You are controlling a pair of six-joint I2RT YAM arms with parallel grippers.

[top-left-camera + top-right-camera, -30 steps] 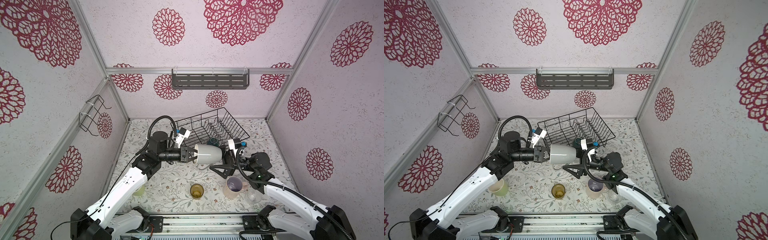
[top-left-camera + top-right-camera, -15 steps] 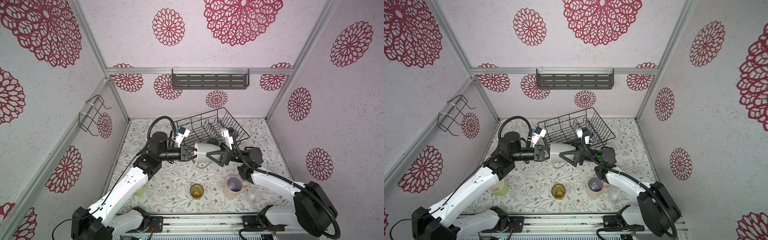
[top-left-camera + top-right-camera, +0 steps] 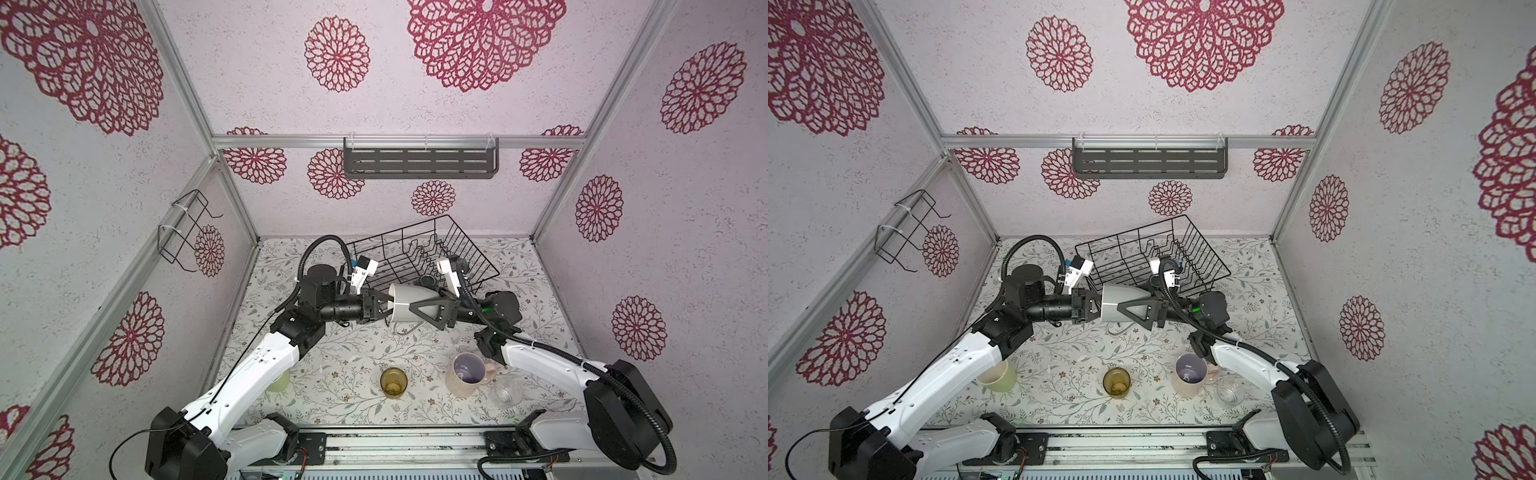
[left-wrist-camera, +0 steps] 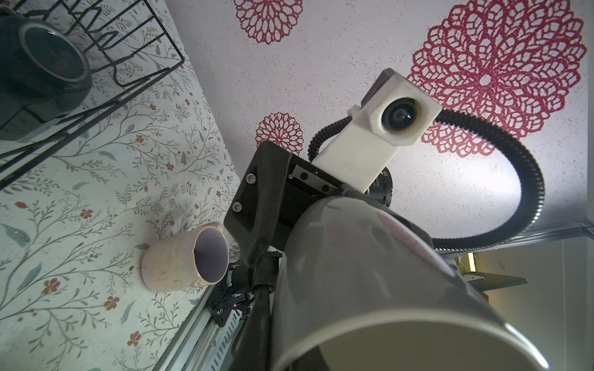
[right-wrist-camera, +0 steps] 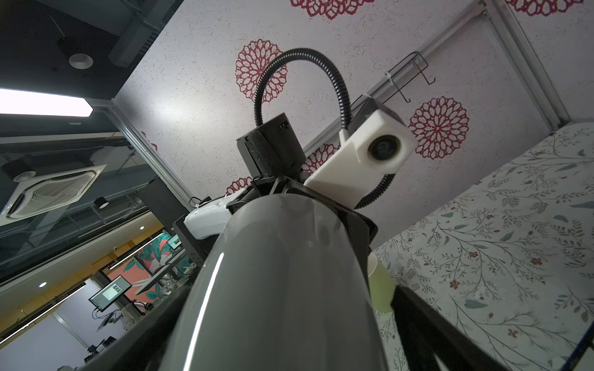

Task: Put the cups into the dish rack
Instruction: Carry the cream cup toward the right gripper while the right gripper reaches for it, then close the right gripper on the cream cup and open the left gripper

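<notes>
My left gripper (image 3: 384, 307) is shut on the rim of the light grey mug (image 3: 409, 301), holding it on its side in the air in front of the black wire dish rack (image 3: 457, 245). My right gripper (image 3: 415, 305) is open, and its fingers straddle the mug's body (image 5: 283, 289) from the base side, with a gap on one side. A dark teal mug (image 3: 428, 281) lies in the rack. On the table stand the amber tumbler (image 3: 393, 382), the pink mug (image 3: 467, 374), the clear glass (image 3: 507, 390) and the yellow-green mug (image 3: 998, 376).
A grey slotted shelf (image 3: 419, 160) hangs on the back wall and a small wire holder (image 3: 187, 228) on the left wall. The metal rail (image 3: 395, 440) runs along the table's front edge. My right arm passes just above the pink mug.
My right gripper has turned and moved slightly beside the held grey mug, and its open fingers now reach around it. The left arm has barely moved.
</notes>
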